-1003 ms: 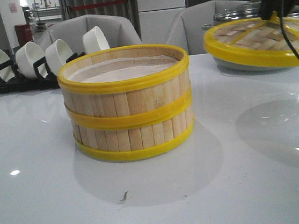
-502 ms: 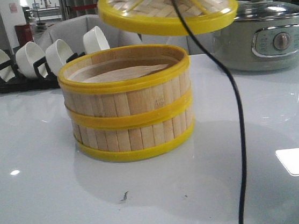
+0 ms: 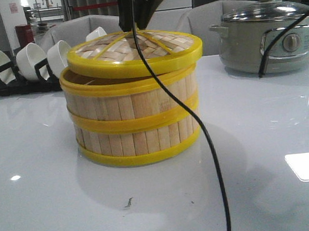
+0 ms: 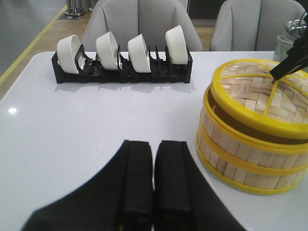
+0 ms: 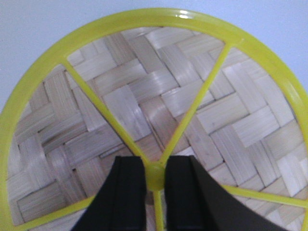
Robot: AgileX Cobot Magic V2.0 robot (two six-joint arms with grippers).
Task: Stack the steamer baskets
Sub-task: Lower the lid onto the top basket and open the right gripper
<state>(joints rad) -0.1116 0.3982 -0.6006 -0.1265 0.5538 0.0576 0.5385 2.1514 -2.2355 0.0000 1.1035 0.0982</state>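
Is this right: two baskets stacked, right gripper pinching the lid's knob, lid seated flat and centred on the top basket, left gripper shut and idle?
Not quite. The lid isn't seated flat and centred: the front view shows it tilted and offset, a gap at the top basket's rim. The rest holds: right gripper on the knob, left gripper shut, idle.

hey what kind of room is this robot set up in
Probably a kitchen or dining area: a black rack of white ceramic bowls sits on the glossy white table, a grey electric cooker with a glass lid stands at the back, and grey upholstered chairs are behind.
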